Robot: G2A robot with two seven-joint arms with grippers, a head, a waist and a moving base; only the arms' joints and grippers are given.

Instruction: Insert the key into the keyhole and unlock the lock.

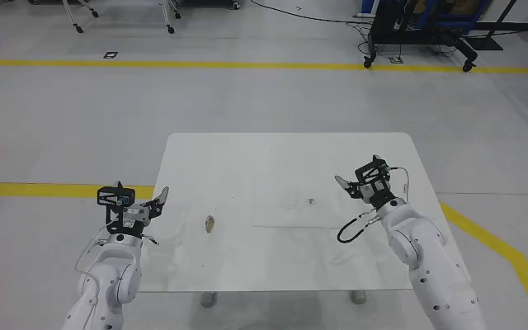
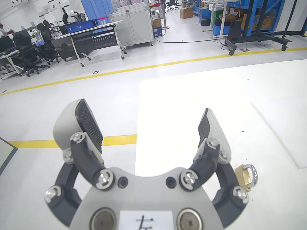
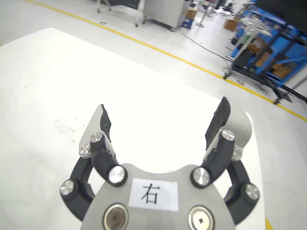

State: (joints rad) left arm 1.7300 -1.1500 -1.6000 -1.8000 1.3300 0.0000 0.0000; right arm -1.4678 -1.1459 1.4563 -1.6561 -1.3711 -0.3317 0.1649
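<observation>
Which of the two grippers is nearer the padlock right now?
The left gripper: the brass padlock lies on the table just beside it, while the right gripper is far across on the other side.

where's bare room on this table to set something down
The far half of the table is bare edge to edge, as is the near strip between the padlock and the right gripper. Tighter: the left edge, where the left gripper sits beside the padlock, and around a small item, too small to identify, near the right gripper.
</observation>
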